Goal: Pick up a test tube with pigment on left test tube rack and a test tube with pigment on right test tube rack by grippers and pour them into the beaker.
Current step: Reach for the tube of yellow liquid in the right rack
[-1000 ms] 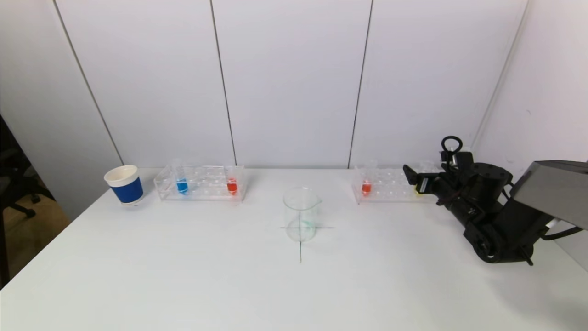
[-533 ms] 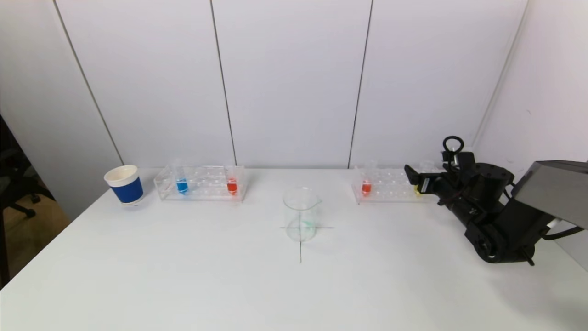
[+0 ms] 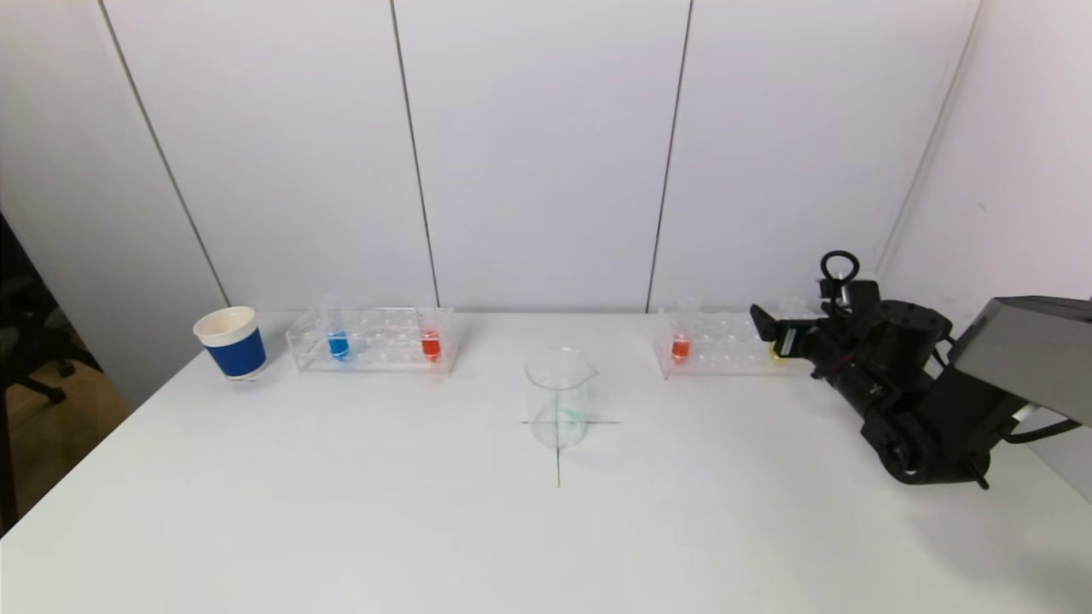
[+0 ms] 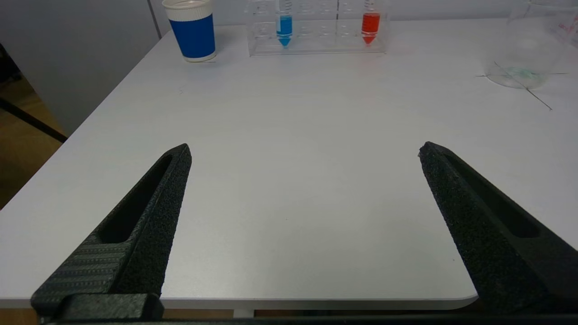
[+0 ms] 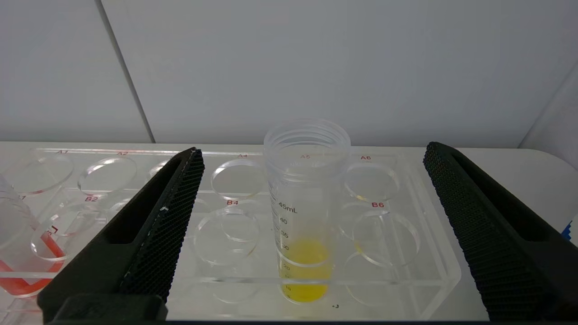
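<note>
The right hand (image 5: 311, 155) is spread wide at the right test tube rack (image 3: 725, 345), its fingers on either side of the yellow pigment tube (image 5: 305, 212) without touching it; a red pigment tube (image 3: 680, 345) stands at the rack's other end. The left hand (image 4: 305, 151) hangs open over the near edge of the worktop (image 3: 341, 512), gripping nothing. The left test tube rack (image 3: 375, 339) holds a blue tube (image 3: 338, 343) and a red tube (image 3: 431, 343), beside a blue paper cup (image 3: 230, 343). The glass beaker (image 3: 559, 396) stands between the racks

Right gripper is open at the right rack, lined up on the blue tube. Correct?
Not quite: the tube between the open right gripper fingers holds yellow liquid, not blue. The right wrist view shows the yellow tube standing in the right rack.
</note>
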